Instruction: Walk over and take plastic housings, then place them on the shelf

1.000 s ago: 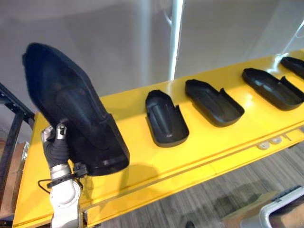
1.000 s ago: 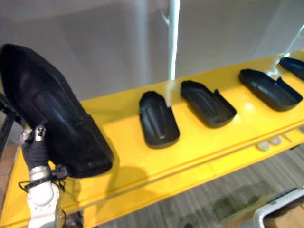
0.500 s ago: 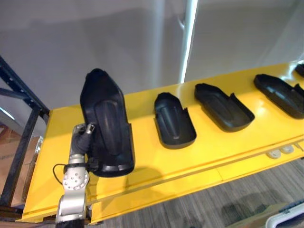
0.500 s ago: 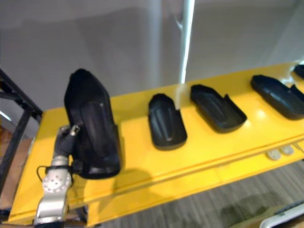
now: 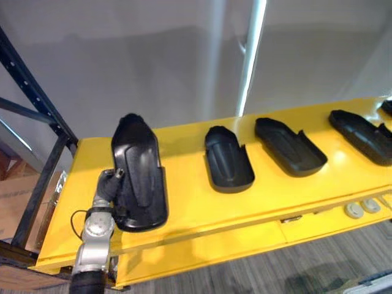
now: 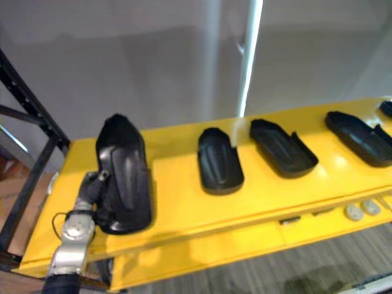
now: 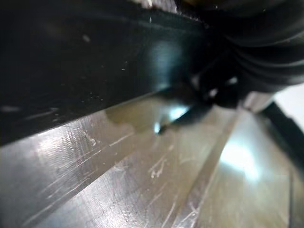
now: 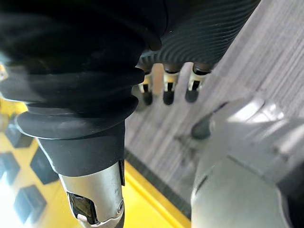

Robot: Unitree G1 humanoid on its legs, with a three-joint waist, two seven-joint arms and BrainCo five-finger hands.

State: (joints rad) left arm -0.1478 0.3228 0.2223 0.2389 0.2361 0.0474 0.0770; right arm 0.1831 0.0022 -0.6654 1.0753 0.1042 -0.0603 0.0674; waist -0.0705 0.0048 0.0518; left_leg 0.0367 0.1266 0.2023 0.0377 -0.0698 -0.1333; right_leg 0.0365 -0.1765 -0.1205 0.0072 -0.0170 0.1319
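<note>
Glossy black, tapered plastic housing [image 5: 139, 174] is held just above the scratched yellow metal shelf [image 5: 184, 202], 1 of a row of similar moulded shells [image 5: 228, 158]. My left hand [image 5: 109, 184] holds its near edge. My right hand [image 8: 167, 86] hangs relaxed, empty.

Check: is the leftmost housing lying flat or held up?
Held up, seemingly: the housing is just above the shelf, left hand holding it.

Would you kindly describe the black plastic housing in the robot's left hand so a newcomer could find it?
Look along the long yellow shelf, where black plastic housings lie in a row. It is the leftmost black housing, nearest the dark rack post; it alone has the left hand against its edge.
</note>
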